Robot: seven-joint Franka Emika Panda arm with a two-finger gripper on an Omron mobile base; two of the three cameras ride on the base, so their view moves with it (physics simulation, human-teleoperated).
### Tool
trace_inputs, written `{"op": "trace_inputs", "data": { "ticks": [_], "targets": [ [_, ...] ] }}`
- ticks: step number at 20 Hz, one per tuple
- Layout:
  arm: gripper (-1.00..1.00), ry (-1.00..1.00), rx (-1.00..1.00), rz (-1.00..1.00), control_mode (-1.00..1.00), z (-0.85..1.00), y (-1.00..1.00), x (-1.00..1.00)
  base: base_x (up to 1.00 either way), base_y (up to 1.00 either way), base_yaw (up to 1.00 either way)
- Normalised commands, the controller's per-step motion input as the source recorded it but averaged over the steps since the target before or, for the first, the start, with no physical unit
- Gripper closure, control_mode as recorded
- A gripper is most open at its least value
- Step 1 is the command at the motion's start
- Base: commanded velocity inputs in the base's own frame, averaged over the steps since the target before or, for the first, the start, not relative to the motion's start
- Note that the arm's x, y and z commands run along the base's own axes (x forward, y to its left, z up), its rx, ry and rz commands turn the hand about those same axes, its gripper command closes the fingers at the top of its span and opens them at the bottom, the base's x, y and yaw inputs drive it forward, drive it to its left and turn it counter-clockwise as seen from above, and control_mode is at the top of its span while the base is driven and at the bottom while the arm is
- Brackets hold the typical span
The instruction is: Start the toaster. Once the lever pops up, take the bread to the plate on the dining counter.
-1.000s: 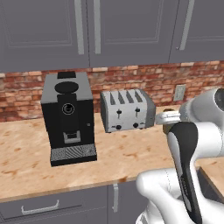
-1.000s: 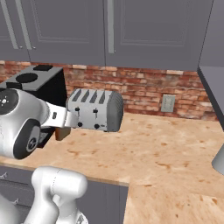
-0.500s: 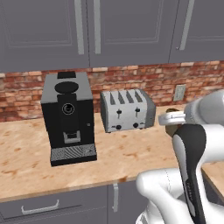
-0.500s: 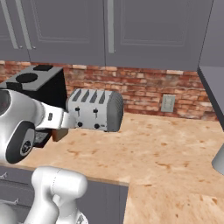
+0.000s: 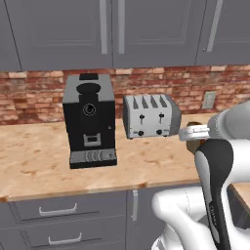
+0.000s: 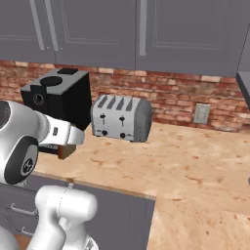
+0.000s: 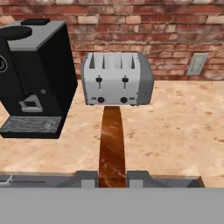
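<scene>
Jaws sit closed on the bread, a thin brown-crusted slice seen edge-on in the hand view, running from between the gripper fingertips toward the toaster. The gripper hangs over the wood-grain counter, well short of the toaster, which stands against the brick wall just right of the black coffee machine. Both toaster levers sit high in their slots.

Fingers clamped on bread
</scene>
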Motion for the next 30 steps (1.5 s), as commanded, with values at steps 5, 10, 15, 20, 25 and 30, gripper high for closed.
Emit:
{"op": "trace_inputs", "data": {
  "ticks": [5,10,15,20,25,30],
  "targets": [
    [1.00,0.00,0.00,0.00,1.00,0.00,0.00,0.00,-0.05,0.62,0.66],
    [1.00,0.00,0.00,0.00,1.00,0.00,0.00,0.00,-0.06,0.57,0.86],
    [1.00,0.00,0.00,0.00,1.00,0.00,0.00,0.00,-0.06,0.41,0.95],
    [1.00,0.00,0.00,0.00,1.00,0.00,0.00,0.00,0.00,0.28,0.91],
    [1.00,0.00,0.00,0.00,1.00,0.00,0.00,0.00,0.00,0.28,0.90],
    [1.00,0.00,0.00,0.00,1.00,0.00,0.00,0.00,0.19,0.19,0.84]
  ]
}}
